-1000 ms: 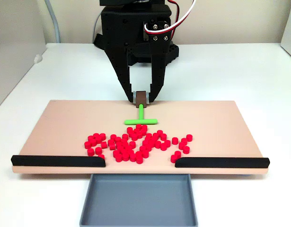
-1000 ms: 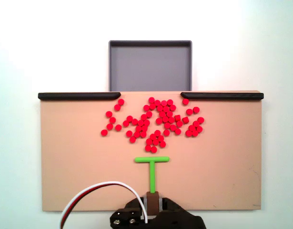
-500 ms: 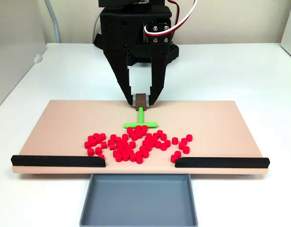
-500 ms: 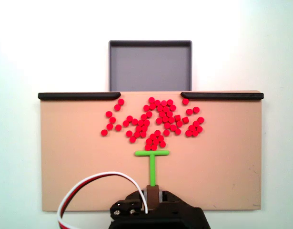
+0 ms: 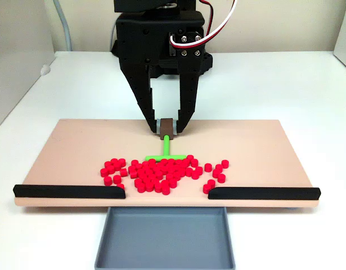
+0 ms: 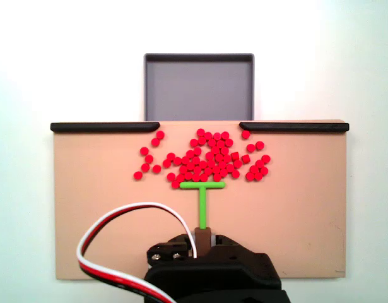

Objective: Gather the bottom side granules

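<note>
Pushed granules (image 5: pixel 161 171) toward gray tray (image 5: pixel 164 239).
Gripper (image 5: pixel 167 128) clamped on green T-tool (image 6: pixel 202 196), crossbar pressed against pile to herd it.

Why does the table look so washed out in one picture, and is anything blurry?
In the fixed view from above, the white table is overexposed with a bluish edge tint; the granules stay sharp. In the front fixed view, lighting is even, shadows soft, and the gripper looks crisp.
</note>
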Available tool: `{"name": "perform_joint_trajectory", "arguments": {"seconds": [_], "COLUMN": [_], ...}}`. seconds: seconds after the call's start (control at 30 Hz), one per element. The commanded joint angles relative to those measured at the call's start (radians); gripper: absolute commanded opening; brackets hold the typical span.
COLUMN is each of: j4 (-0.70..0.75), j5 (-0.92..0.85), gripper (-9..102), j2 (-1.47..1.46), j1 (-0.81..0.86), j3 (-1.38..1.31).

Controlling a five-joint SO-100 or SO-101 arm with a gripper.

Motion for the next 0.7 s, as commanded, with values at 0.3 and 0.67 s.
{"name": "perform_joint_trajectory", "arguments": {"seconds": [0.3,0.67], "j4": [0.003,0.006], "j5": [0.023,0.026], "gripper": [3,3], "j2": [-0.058,-0.069], "j1": [-0.012,-0.018], "j3": [-0.074,-0.091]}}
